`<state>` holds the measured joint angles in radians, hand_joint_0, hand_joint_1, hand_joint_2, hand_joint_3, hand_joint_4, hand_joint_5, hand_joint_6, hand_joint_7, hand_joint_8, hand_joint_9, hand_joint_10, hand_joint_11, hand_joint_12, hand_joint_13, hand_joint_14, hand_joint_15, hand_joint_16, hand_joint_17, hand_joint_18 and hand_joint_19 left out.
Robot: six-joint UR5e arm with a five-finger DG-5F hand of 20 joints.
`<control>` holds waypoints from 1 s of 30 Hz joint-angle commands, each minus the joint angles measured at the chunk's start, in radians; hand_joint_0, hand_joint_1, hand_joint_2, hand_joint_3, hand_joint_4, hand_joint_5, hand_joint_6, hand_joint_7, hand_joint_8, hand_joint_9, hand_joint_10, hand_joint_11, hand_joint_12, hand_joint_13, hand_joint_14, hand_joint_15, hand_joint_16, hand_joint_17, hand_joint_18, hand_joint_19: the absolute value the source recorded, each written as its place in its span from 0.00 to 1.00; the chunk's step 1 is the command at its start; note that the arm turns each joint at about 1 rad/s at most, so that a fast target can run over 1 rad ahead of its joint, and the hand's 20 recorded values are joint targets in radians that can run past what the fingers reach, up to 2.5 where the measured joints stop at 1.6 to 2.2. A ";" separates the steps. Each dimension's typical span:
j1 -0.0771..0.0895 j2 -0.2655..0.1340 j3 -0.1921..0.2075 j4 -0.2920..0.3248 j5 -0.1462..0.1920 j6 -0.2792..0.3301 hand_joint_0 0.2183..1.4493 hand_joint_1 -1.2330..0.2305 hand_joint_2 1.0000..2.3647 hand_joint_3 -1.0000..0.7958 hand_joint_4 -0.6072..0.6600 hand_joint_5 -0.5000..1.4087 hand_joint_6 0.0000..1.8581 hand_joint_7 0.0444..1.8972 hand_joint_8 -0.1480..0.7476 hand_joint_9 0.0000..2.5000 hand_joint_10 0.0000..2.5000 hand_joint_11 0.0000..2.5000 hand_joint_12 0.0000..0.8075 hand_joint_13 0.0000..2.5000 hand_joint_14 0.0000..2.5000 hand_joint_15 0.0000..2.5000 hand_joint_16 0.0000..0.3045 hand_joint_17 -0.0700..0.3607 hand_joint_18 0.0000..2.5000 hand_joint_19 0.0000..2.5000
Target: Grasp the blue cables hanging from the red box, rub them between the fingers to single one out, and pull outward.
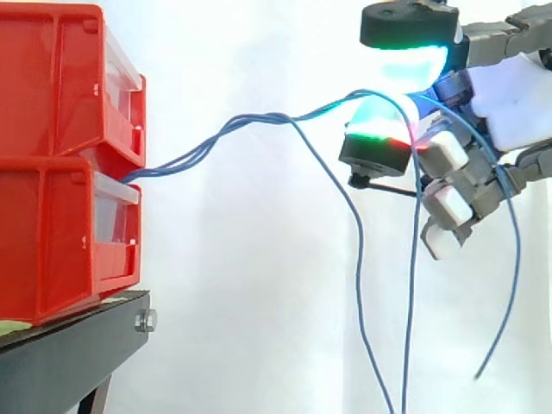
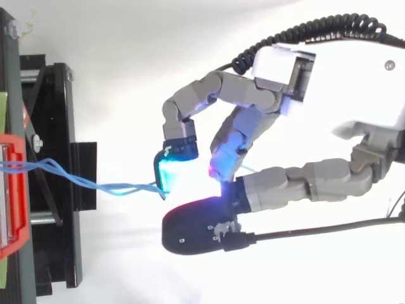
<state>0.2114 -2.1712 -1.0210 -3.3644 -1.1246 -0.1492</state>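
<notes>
The robot hand [image 1: 517, 103] is closed on the blue cables [image 1: 250, 123], pinching them between its glowing fingertips [image 1: 410, 28]. The cables come out of the red box [image 1: 52, 164] on the left and twist together through the air up to the hand. Their loose ends hang down below it.

**Black stand [image 1: 73, 349] carrying stacked bins**

The stand sits lower than the hand [image 1: 517, 108], well apart from it, out past its fingertips. The lower red bin [image 1: 52, 237] rests directly on it, and the upper red bin [image 1: 52, 78] is stacked on that. A bolt [image 1: 145, 322] marks the stand's corner.
</notes>
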 commanded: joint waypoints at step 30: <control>0.029 0.001 -0.119 -0.159 0.012 0.329 0.31 0.26 0.01 0.57 0.44 0.22 0.46 0.66 0.45 0.30 0.00 0.04 0.45 0.20 0.00 0.09 0.16 0.42 0.23 0.11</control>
<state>0.2429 -2.1708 -1.1402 -3.4821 -1.1096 0.1637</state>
